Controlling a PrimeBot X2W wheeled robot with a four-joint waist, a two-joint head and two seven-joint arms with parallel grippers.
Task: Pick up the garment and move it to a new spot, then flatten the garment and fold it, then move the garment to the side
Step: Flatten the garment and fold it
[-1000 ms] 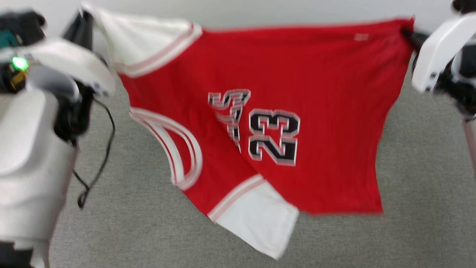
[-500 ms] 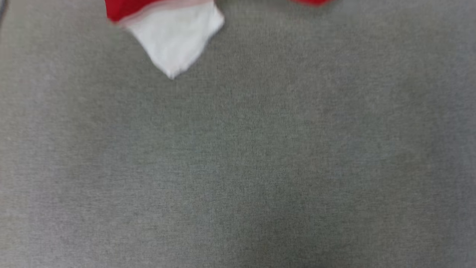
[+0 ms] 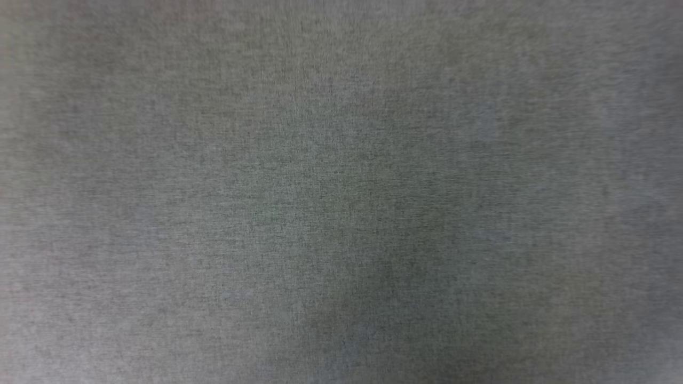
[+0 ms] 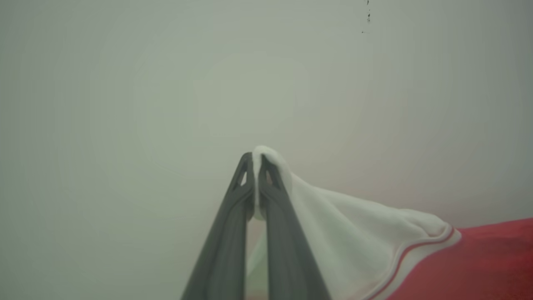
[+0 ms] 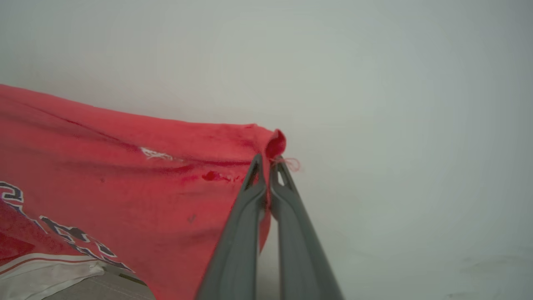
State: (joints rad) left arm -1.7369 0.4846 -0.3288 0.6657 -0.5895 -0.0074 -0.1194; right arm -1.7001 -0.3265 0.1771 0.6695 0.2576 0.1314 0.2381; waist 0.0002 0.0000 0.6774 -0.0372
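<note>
The garment [image 5: 125,175], a red T-shirt with white sleeves and black lettering, hangs stretched in the air in front of a pale wall. My right gripper [image 5: 266,160] is shut on a red corner of its hem. In the left wrist view, my left gripper [image 4: 254,156] is shut on the tip of a white sleeve of the garment [image 4: 354,233], whose striped trim and red body run off to the lower right. The shirt's middle and lower part are hidden from the left wrist view.
The head view looks straight down at a grey fabric surface [image 3: 341,192], blurred. A pale wall [image 4: 166,83] stands close behind both grippers. A strip of the grey surface [image 5: 100,287] shows under the hanging shirt.
The head camera has tilted downward, so the shirt and both arms slid up and out of its picture, leaving grey surface.
</note>
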